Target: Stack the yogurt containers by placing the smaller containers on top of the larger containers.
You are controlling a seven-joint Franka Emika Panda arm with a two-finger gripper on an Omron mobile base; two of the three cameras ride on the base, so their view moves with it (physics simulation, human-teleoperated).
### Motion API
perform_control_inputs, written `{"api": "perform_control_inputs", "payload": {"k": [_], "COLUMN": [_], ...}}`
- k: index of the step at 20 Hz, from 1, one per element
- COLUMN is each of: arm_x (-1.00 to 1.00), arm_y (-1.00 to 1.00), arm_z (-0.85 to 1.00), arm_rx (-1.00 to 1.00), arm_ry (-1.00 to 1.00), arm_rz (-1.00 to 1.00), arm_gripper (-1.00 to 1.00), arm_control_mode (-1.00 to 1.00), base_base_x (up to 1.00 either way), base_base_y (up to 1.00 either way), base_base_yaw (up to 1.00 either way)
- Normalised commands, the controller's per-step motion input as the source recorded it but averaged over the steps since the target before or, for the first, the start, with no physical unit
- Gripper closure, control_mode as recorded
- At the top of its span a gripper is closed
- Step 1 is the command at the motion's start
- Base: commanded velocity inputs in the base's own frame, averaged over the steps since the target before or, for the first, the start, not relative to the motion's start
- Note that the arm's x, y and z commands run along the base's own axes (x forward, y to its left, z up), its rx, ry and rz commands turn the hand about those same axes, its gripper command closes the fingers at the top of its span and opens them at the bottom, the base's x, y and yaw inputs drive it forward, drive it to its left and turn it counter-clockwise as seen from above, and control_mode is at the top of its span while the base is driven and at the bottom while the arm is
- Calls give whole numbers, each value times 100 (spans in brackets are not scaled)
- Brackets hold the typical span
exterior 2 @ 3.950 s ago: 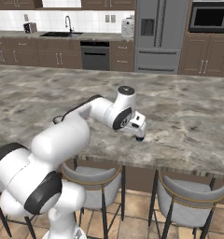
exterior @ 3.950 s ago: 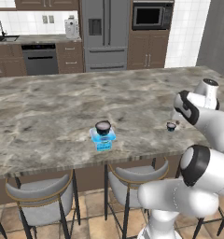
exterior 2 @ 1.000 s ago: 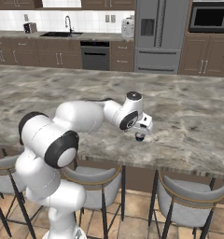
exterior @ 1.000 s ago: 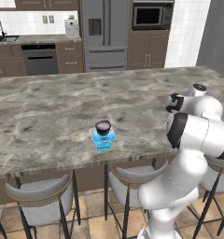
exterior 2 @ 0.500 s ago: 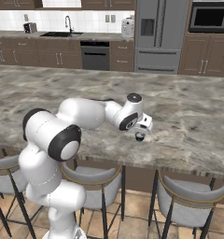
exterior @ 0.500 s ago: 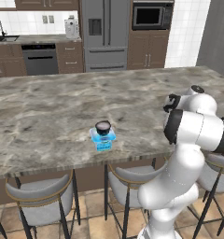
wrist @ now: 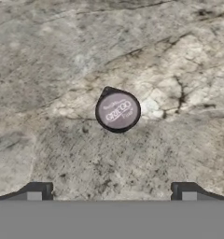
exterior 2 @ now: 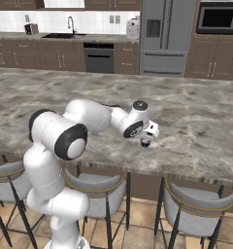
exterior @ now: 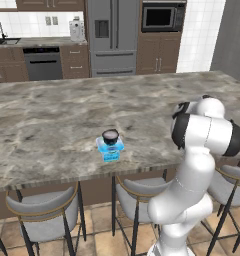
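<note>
The pincer [wrist: 111, 191] hangs above the grey marble desk [wrist: 48, 56], pointing down at the tiniest dark cup [wrist: 117, 111], which stands alone on the stone with its pale printed lid facing up. In the hand view the two finger tips [wrist: 38, 190] rise far apart at the bottom corners, so the pincer is open and holds nothing; the cup sits ahead of them, roughly centred between the tips and clear of both. From the right base view the pincer [exterior 2: 148, 137] sits just over that same cup [exterior 2: 145, 143], near the front edge of the desk [exterior 2: 201, 121].

Well apart from it, in the left base view, the light-blue tub [exterior: 110, 149] stands near the desk's [exterior: 42, 120] front edge with the larger dark cup [exterior: 110, 136] resting on top of it, pale lid up. Grey stools [exterior: 44, 212] are tucked under the desk edge
</note>
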Motion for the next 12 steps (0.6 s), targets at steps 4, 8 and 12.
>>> {"api": "perform_control_inputs", "payload": {"k": [4,8,12], "arm_x": [20,19,18], "arm_y": [-8,-10,-11], "arm_z": [-10,-9,-10], "arm_rx": [0,0,0], "arm_ry": [0,0,0], "arm_rz": [0,0,0], "arm_gripper": [-100,-100,-100], "arm_control_mode": [-100,-100,-100], "base_base_x": [0,0,0], "base_base_y": [0,0,0], "base_base_yaw": [0,0,0]}}
